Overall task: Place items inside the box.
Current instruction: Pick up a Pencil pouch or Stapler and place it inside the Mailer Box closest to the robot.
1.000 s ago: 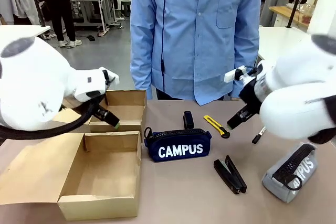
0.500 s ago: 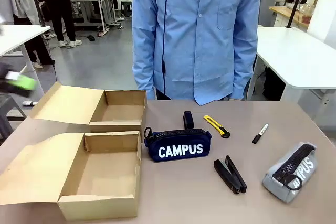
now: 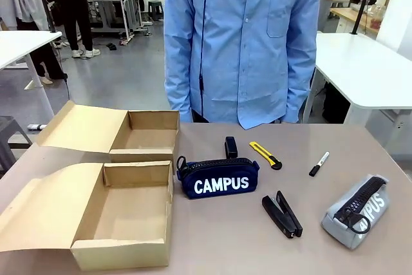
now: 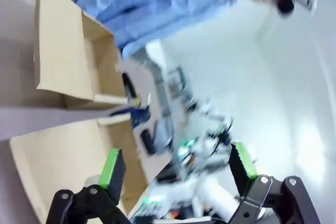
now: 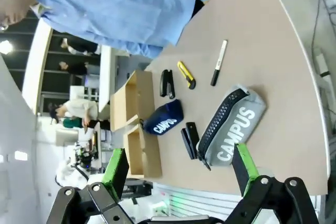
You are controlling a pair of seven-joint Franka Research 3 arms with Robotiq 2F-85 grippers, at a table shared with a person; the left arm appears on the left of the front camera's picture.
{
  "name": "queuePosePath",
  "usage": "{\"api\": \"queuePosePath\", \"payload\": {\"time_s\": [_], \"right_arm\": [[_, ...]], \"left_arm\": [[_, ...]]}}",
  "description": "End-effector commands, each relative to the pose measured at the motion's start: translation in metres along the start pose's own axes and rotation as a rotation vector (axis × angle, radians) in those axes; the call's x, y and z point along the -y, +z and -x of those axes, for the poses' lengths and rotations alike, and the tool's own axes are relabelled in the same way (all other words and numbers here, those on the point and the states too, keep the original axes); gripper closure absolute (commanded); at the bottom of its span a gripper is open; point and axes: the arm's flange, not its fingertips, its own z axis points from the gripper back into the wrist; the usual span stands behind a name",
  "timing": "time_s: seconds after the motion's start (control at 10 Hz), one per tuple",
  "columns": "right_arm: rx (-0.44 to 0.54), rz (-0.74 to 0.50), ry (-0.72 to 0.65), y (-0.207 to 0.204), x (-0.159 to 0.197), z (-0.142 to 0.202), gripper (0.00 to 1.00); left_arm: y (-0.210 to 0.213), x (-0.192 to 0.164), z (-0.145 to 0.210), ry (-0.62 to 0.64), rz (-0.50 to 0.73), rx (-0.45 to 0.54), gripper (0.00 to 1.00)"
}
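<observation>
Right gripper point(image 5: 178, 163) agape; marker point(image 5: 218, 62) near knife point(image 5: 186, 74)

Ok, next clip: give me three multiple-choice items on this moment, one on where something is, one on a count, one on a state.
1. Where is the black stapler?
A. inside the cardboard box
B. in the person's hand
C. on the table, between the navy pouch and the grey pouch

2. How many pouches lettered CAMPUS lie on the table?
A. two
B. one
C. three

3. How does the right gripper stand?
A. shut on the stapler
B. open, holding nothing
C. shut on the grey pouch

Answers:
1. C: the stapler lies on the tabletop, right of the navy pouch and left of the grey one.
2. A: one navy and one grey.
3. B: its green-padded fingers stand apart with nothing between them.
</observation>
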Motion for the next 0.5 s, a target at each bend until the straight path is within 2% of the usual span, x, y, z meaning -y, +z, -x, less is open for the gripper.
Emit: {"api": "queuePosePath", "payload": {"time_s": [0.0, 0.4], "right_arm": [[-0.047, 0.043, 0.112, -0.0044, -0.0528, 0.0135, 0.0], [-0.047, 0.043, 0.112, -0.0044, -0.0528, 0.0135, 0.0]], "left_arm": [[0.0128, 0.02, -0.0048, -0.108, -0.038, -0.099, 0.0], [0.0128, 0.02, -0.0048, -0.108, -0.038, -0.099, 0.0]]}}
